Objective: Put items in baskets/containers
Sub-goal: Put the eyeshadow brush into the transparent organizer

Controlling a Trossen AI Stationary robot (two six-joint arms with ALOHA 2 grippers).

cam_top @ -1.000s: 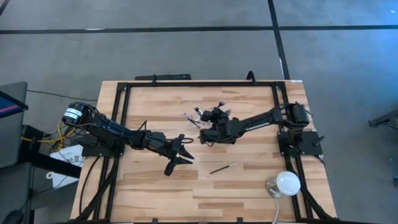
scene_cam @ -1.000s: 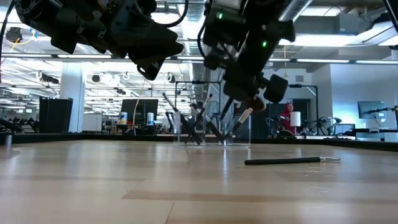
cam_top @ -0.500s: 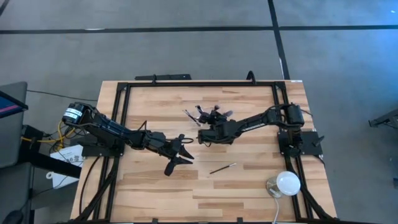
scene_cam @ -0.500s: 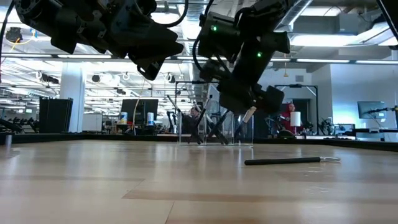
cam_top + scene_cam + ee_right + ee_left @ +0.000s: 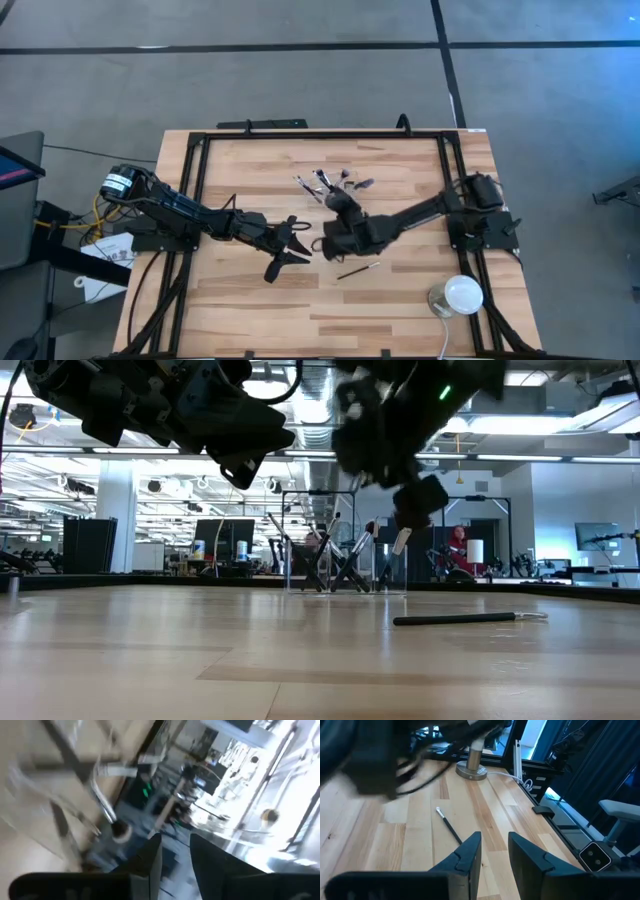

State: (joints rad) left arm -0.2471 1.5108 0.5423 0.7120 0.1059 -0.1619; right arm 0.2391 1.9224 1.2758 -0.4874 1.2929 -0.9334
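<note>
Right jaws: the right gripper [image 5: 331,243] hangs above the table with its fingers [image 5: 150,857] a narrow gap apart and nothing between them.
Left jaws: the left gripper [image 5: 298,247] waits just to the left, fingers [image 5: 470,852] parted, empty.
Loose brush: one makeup brush [image 5: 358,270] lies flat on the table [image 5: 250,300], just beside and below the right jaws, toward the white dome [image 5: 463,294].
Container: the clear container [image 5: 343,543] stands beyond the right jaws, several brushes leaning in it.
Handling: judged light, stiff and slim, with a smooth handle that may roll or slip; best pinched mid-handle, across its length, clear of the soft bristles.
Change: a second ago the right gripper was over the container; it has since swung away toward the loose brush. Left arm unchanged.
</note>
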